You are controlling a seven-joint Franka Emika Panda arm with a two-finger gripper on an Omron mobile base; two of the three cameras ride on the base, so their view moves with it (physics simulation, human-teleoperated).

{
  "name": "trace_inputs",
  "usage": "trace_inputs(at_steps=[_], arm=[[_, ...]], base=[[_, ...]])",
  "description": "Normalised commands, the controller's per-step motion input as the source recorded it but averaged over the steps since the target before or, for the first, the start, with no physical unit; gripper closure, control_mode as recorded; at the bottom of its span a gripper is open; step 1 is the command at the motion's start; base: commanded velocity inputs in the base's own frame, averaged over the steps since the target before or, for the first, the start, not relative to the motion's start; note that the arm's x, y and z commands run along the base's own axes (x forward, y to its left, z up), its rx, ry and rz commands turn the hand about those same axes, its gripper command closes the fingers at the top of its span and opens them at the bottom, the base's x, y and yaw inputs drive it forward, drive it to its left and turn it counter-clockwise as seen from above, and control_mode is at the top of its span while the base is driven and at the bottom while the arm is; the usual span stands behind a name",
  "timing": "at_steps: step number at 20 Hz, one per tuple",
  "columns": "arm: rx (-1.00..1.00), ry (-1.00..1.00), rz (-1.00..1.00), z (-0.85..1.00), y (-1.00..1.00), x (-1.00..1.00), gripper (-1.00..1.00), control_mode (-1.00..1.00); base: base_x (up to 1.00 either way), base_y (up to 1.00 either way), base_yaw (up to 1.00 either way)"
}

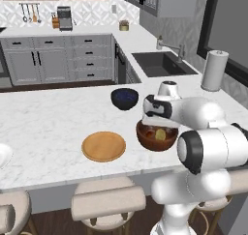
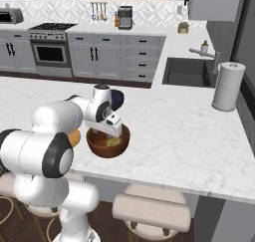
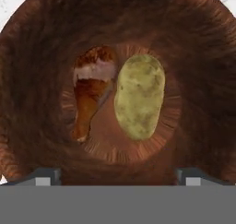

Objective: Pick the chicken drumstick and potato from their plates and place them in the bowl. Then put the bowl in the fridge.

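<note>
- Potato and chicken drumstick lie side by side on the floor of the reddish-brown bowl, touching or nearly so.
- Gripper hangs directly over them, fingertips spread wide apart, holding nothing.
- Left base view shows the potato as a yellow patch inside the bowl; the drumstick there is hard to make out, and the hand hides the fingers.
- Beside the bowl on the marble counter sit a tan wooden plate and a dark blue bowl.
- White plate is cut off at the left edge.
</note>
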Motion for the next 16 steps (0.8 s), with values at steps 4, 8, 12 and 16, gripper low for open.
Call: trace_inputs(at_steps=[4,8,12,16], arm=[[0.03,0.0,-0.28,0.24,-0.53,-0.33,-1.0,-1.0],[0.0,0.0,-0.2,0.0,-0.56,-0.04,-1.0,-1.0],[0.05,0.04,-0.08,-0.05,-0.44,0.16,-1.0,-1.0],[0.2,0.07,0.0,-0.22,-0.45,0.23,-1.0,-1.0]], base=[[0.0,0.0,0.0],[0.0,0.0,0.0],[0.0,0.0,0.0],[0.0,0.0,0.0]])
